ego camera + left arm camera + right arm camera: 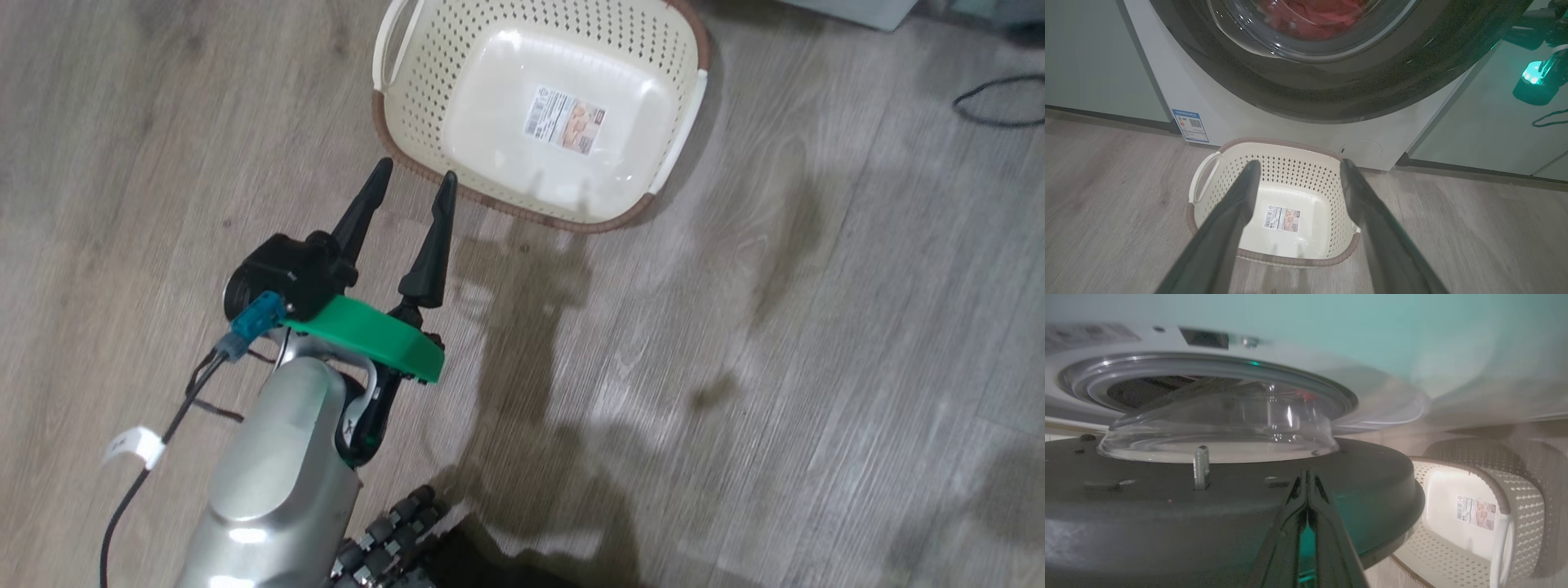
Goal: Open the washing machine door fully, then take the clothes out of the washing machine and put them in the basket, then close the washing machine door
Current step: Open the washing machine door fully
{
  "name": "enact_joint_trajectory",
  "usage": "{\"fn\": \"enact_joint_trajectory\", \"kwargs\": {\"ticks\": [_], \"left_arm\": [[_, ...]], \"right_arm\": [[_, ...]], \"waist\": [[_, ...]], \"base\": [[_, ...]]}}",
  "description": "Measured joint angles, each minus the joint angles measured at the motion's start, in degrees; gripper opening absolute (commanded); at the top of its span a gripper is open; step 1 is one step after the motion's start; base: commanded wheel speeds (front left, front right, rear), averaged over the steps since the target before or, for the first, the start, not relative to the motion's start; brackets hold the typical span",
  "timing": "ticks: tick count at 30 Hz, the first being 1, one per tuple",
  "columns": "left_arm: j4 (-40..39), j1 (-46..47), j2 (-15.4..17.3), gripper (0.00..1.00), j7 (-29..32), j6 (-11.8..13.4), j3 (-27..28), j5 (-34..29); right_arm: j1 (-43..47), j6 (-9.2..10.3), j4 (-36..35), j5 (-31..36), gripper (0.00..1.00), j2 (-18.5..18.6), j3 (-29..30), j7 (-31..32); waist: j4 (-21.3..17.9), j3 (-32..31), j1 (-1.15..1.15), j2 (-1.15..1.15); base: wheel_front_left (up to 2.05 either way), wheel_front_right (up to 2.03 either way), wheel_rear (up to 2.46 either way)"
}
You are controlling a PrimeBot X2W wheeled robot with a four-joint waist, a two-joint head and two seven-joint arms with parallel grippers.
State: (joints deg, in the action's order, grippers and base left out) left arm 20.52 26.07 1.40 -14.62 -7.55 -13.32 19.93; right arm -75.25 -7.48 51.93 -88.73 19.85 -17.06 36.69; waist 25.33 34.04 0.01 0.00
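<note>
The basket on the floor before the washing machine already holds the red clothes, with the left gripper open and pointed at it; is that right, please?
Not quite. The basket holds nothing but its label sticker; the left wrist view shows the red clothes inside the washing machine, behind the glass of its door. The rest stands: the left gripper is open and pointed at it.

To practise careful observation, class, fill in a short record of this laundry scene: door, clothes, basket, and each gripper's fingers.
door: washing machine door partly open, its inner face showing in the right wrist view
machine: washing machine white, standing behind the basket
clothes: clothes red, inside the drum, seen through the door glass
basket: basket empty, on the floor
left gripper: fingers apart, holding nothing, pointed at the basket
right gripper: fingers pressed together at the door's inner face
</note>
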Motion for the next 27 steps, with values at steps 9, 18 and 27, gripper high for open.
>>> {"fn": "enact_joint_trajectory", "kwargs": {"ticks": [9,18,27], "left_arm": [[0.81,-0.47,0.01,1.0,0.0,0.0,0.53,-0.86],[1.76,-3.86,0.03,1.0,0.0,0.0,1.8,-2.82],[2.6,-7.3,0.11,1.0,0.0,0.09,3.23,-4.37]], "right_arm": [[4.25,0.0,0.67,0.01,0.0,-1.14,-3.12,5.15],[13.11,0.0,-0.99,-1.46,0.0,-3.81,-3.2,6.19],[21.63,0.0,-3.83,-2.59,0.0,-7.22,-3.76,7.65]], "waist": [[-0.62,-3.38,0.0,0.0],[-0.67,-8.59,0.0,0.0],[0.57,-14.32,0.0,0.0]], "base": [[0.0,0.0,0.0],[0.0,0.0,0.0],[0.0,0.0,0.0]]}}
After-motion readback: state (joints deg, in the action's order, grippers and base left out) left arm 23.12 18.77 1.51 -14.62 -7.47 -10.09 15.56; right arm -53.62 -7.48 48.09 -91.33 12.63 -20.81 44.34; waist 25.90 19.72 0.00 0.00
